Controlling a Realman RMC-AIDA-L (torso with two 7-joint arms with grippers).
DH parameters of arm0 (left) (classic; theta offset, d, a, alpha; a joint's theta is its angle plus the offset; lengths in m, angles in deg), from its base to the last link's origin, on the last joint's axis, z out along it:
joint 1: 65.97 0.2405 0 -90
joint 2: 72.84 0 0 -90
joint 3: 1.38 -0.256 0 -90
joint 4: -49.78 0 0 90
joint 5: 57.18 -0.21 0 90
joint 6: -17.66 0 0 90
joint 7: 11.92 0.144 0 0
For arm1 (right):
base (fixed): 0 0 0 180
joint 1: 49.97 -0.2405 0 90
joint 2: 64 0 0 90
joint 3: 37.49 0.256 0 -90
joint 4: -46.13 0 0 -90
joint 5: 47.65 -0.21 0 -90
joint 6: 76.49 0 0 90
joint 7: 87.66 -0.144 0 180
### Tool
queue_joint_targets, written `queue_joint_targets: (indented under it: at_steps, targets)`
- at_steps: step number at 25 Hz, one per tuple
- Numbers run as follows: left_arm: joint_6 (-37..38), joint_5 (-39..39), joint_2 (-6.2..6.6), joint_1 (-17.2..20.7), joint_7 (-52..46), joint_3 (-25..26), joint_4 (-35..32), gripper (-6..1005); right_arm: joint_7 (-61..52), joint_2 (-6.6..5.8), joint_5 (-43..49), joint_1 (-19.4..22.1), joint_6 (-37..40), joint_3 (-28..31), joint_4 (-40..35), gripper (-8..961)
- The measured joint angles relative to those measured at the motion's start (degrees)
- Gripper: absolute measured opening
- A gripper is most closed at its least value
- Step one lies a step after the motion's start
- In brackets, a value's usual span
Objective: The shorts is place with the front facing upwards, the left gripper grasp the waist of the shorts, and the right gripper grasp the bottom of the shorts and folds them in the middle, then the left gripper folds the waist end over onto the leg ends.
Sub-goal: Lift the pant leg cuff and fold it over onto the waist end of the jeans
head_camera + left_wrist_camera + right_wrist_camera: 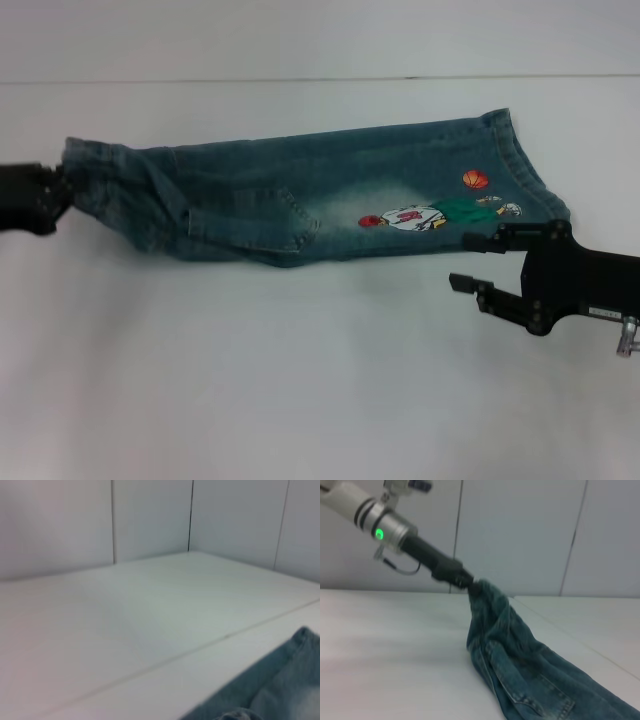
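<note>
The denim shorts (300,195) lie folded lengthwise across the white table (300,380), cartoon print (415,217) and orange ball (475,180) facing up. At the far left my left gripper (55,195) is shut on the bunched waist (85,165). The right wrist view shows that gripper (465,581) holding the waist (487,595) raised off the table while the rest of the shorts (520,665) slopes down onto it. My right gripper (465,262) stands open just in front of the leg ends (525,170), touching no cloth. A corner of the shorts (270,695) shows in the left wrist view.
White wall panels (520,530) stand behind the table. A seam line (200,647) crosses the tabletop beside the shorts.
</note>
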Motion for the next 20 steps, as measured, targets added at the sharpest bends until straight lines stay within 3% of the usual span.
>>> queue_joint_targets:
  at_steps: [4,10,15,20]
  targets:
    - [2.49,0.01,0.04,-1.88,-3.53,-0.36,-5.59,77,2.06,0.15,-2.92,0.11,-2.43,1.74,1.94,562]
    - [4.01,0.03,0.25,-4.23,-10.92,-3.4,-12.31,58,9.23,0.26,-15.35,-1.53,-12.58,2.74,10.09,276]
    - [8.36,0.6,0.19,-6.76,-15.13,-4.89,-17.42,59,15.51,0.54,-20.99,-6.23,-19.56,2.31,18.26,100]
    - [12.96,4.19,0.39,-9.62,-16.33,-5.02,-18.22,59,21.07,0.83,-24.28,-13.56,-25.08,2.2,28.15,-1]
